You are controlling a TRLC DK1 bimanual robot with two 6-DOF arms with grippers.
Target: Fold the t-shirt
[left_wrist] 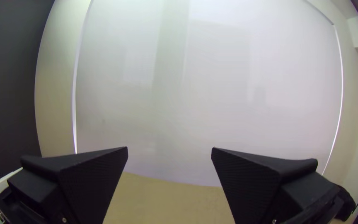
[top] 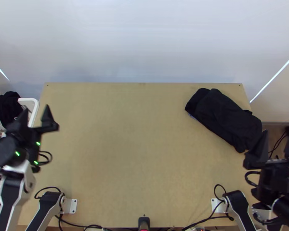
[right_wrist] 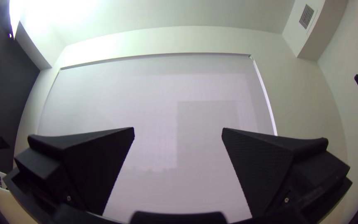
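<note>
Left claw [top: 36, 109]: fingers spread, beside the basket [top: 34, 101].
Right claw [top: 278, 133]: fingers spread, near the shirt.
Shirt [top: 225, 115]: black, bundled slantwise on the table's [top: 136, 154] far right part.
Basket: white, dark cloth [top: 7, 107] over its rim.

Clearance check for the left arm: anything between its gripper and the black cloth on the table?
Nothing visible: in the top view, tabletop runs between left gripper and cloth. Right gripper is beyond the cloth, outside that gap.
</note>
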